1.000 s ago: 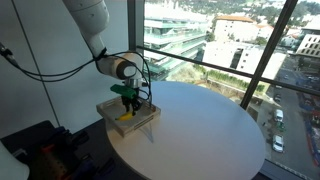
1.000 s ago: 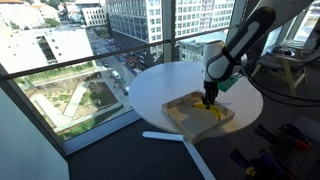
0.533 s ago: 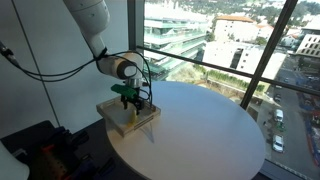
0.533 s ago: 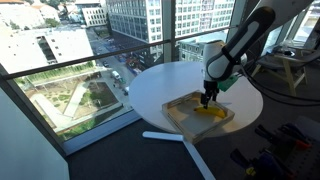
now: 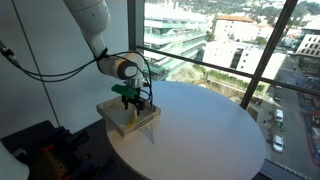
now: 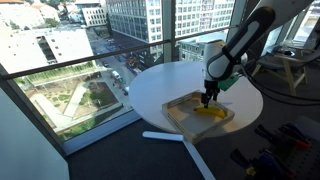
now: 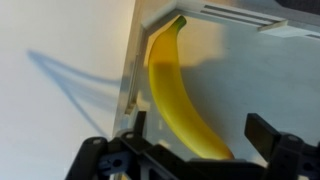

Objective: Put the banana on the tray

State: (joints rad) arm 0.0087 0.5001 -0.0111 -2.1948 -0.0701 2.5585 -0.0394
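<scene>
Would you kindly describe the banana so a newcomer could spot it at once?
Find the round white table by the windows; at its edge sits a shallow square wooden tray. The curved yellow banana lies on its pale grey floor along one wall, the only yellow thing there.

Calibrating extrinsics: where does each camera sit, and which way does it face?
Exterior view: room side, beside the table, facing the windows; arm and end effector show.
Exterior view: room side, beside the table, facing the windows at a slant; arm and end effector show.
Wrist view: looks down at the banana in the tray; end effector fingers at bottom.
Shared: all three show the tray.
</scene>
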